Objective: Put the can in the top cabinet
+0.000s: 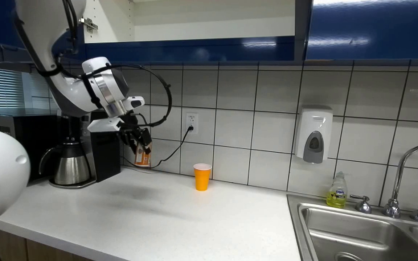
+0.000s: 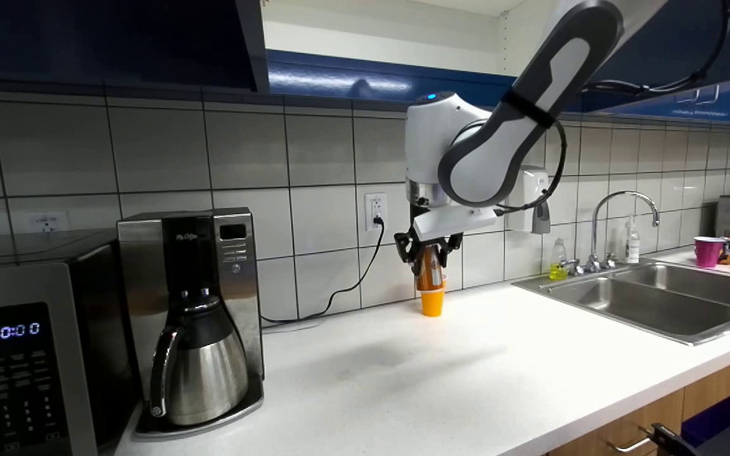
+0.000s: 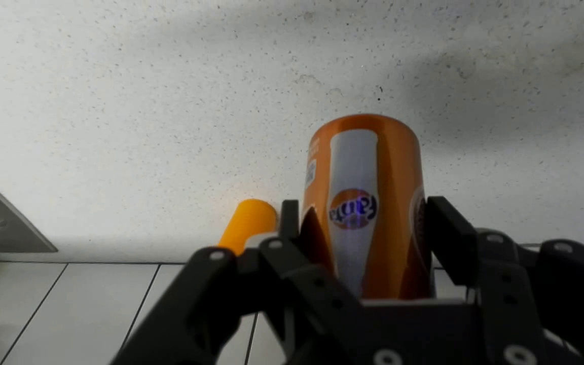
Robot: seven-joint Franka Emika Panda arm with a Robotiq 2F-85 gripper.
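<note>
Nearest the wrist camera is the gripper (image 3: 363,223); its 2 fingers stand apart by the width of the can (image 3: 365,203) and clamp its opposite sides. The can hangs nearly upright, raised off the counter (image 1: 209,224), between the coffee maker (image 2: 241,297) and the sink (image 1: 299,226); its clearance from the counter's back edge cannot be determined. 1 orange cup (image 1: 202,177) stands near the back edge, on the sink side of the can. The top cabinet (image 1: 212,21) is open, with its pale interior exposed, above the back edge. The can is lower than the cabinet and outside it.
</note>
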